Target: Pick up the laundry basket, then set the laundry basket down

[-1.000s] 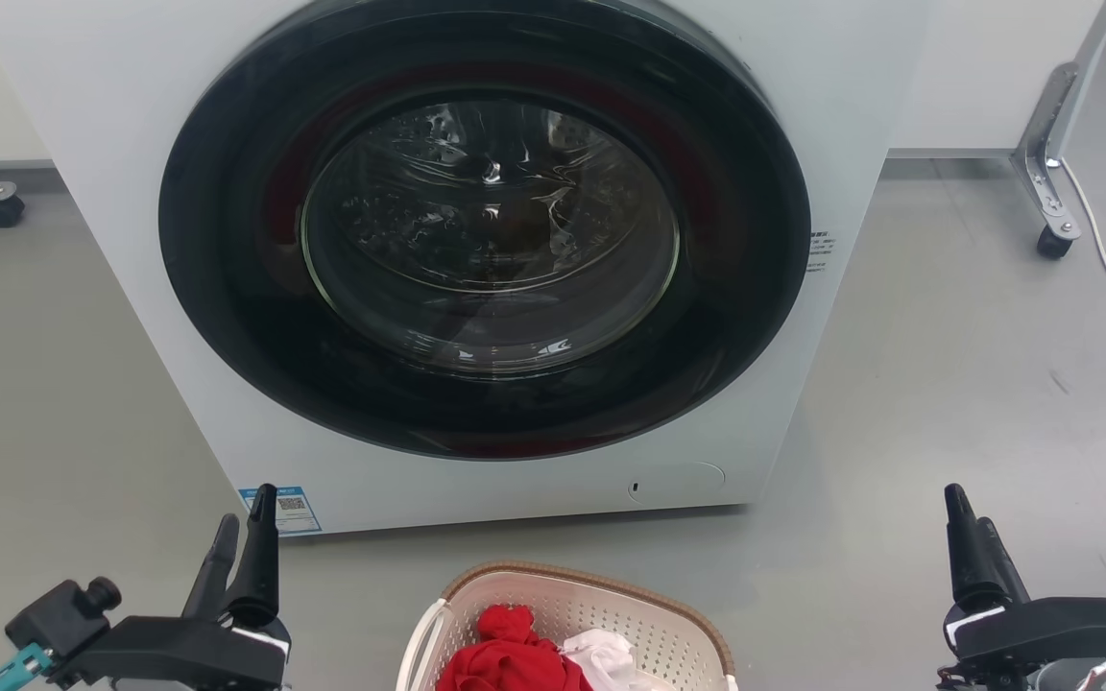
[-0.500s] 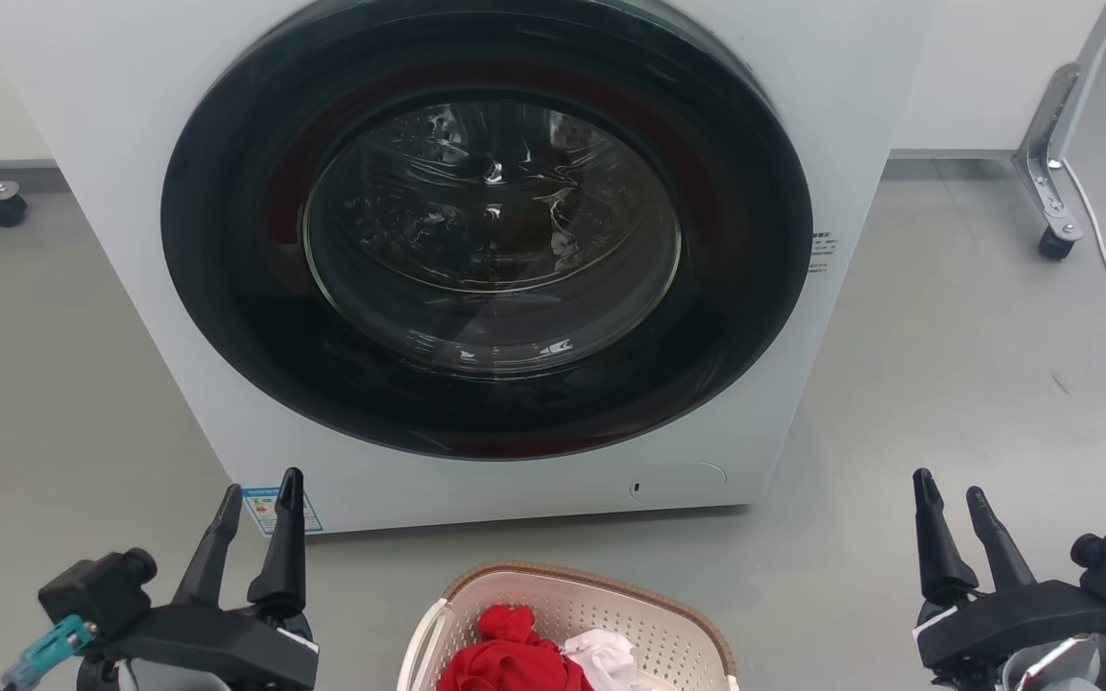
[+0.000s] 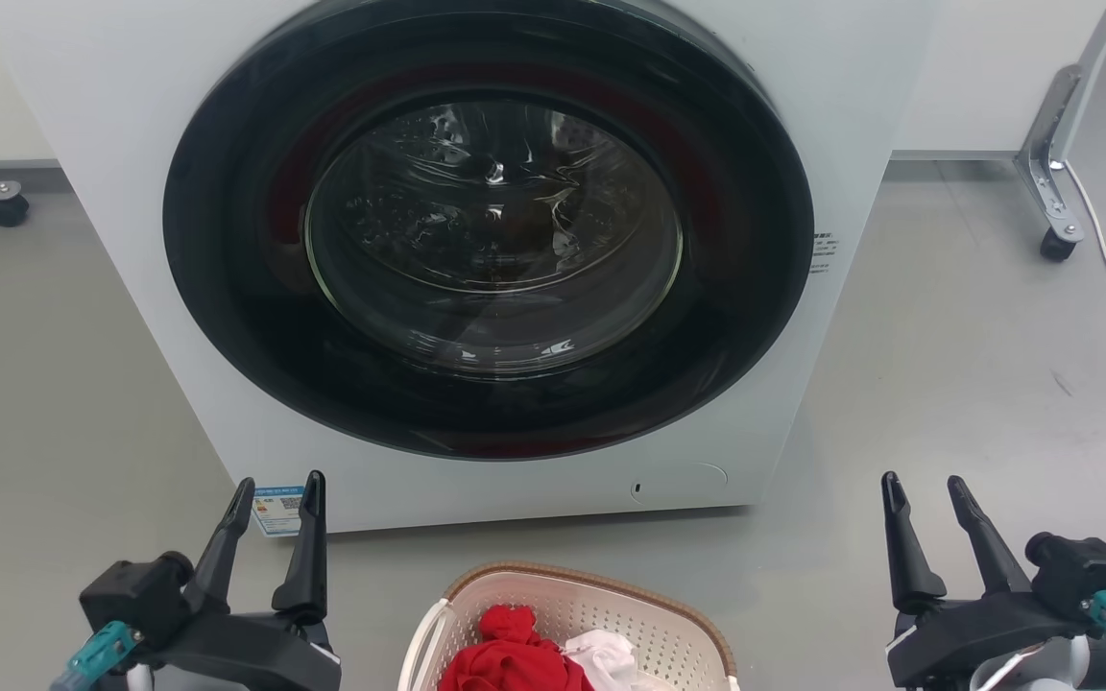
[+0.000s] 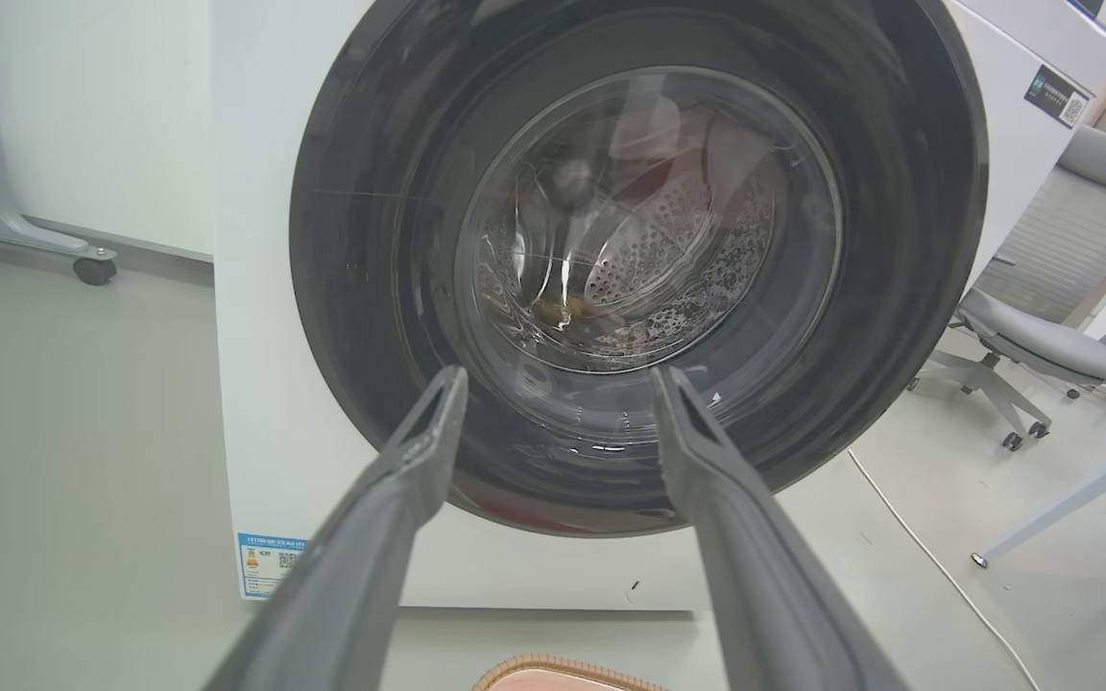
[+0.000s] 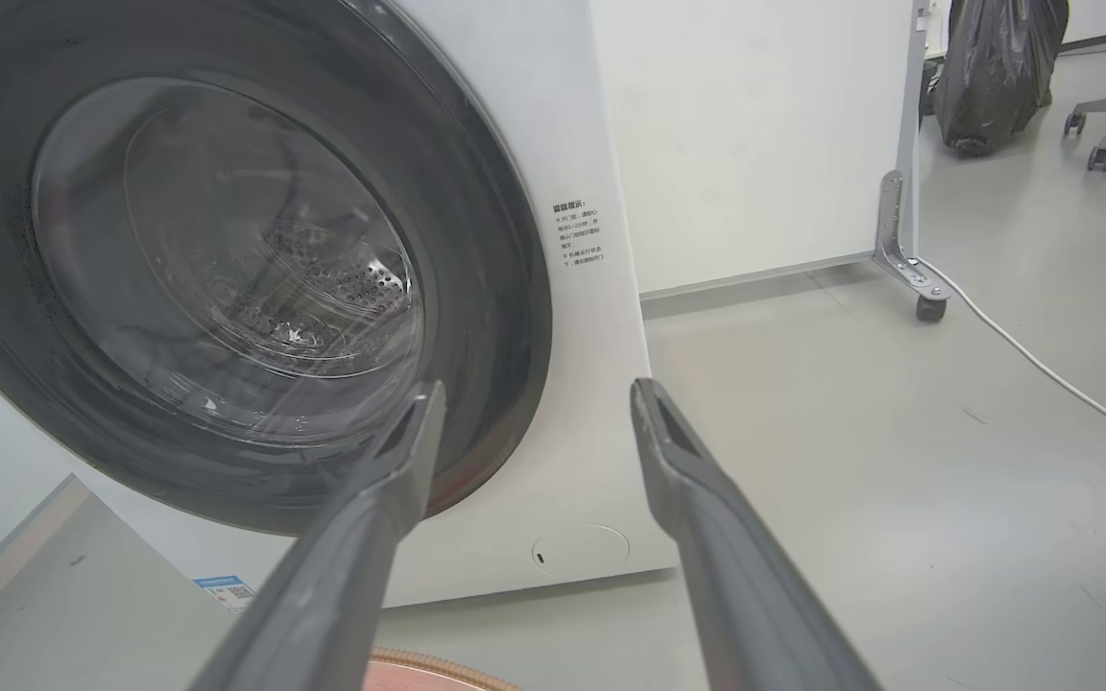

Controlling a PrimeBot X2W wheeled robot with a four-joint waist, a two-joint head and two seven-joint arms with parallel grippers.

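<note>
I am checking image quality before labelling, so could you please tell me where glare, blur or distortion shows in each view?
Head view: even light, sharp, with bright reflections on the door glass. Left wrist view: wide-angle lens stretches the washing machine; the left gripper looks soft. Right wrist view: similar stretch; the laundry basket rim is a blurred sliver.

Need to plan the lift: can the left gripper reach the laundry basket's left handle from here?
Probably yes: the open left gripper sits beside the laundry basket, with just bare floor between it and the white handle.
</note>
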